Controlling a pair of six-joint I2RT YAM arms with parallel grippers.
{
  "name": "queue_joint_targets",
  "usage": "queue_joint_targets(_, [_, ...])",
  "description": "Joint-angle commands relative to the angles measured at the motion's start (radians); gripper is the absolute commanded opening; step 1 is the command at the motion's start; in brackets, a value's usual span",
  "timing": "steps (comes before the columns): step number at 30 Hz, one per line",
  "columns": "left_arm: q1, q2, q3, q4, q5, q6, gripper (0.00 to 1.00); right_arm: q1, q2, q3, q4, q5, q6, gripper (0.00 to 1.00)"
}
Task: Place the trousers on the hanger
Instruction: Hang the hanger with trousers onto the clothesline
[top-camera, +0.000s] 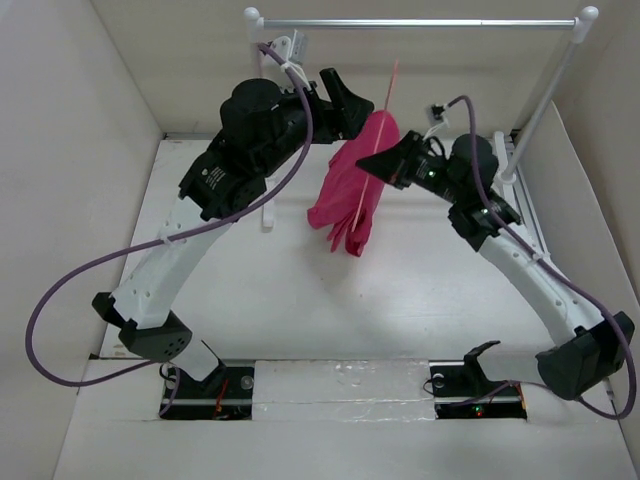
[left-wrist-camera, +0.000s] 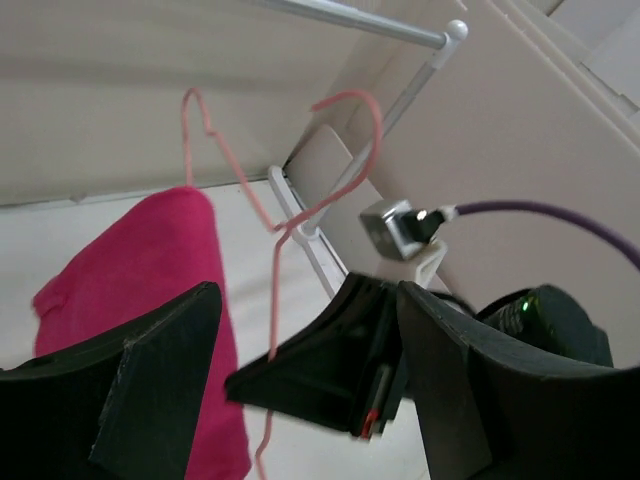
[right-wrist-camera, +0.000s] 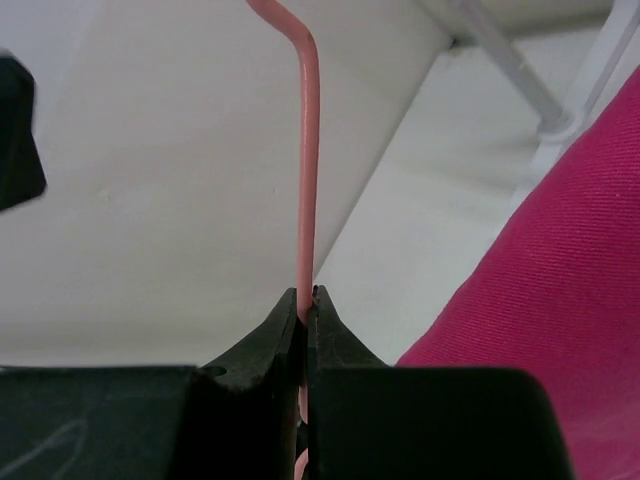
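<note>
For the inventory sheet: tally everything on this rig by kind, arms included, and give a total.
trousers: 1
hanger: 1
rail: 1
robot arms: 2, the left arm and the right arm
Total: 5

Left arm (top-camera: 165, 265), right arm (top-camera: 530, 270): white links, black joint housings. Purple cable (top-camera: 45, 320) looped along each. White lettering (top-camera: 213, 176) on left's black housing. Green LED (top-camera: 430, 173) on right wrist. Left end effector (top-camera: 347, 97): matte black wedge fingers (left-wrist-camera: 150, 390). Black bases (top-camera: 200, 400) with small red and green lights.
</note>
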Motion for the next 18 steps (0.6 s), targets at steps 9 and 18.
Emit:
queue_joint_targets(9, [-0.002,-0.237,-0.279,0.063,-0.078,0.046,0.66,-0.435,0.071,0.239,0.253,-0.243,0.043,0.0])
queue_joint_targets(18, [-0.002,-0.351,-0.601,0.069,-0.057,-0.021,0.64,-0.615,0.209,0.356,0.379,-0.332,0.145,0.0])
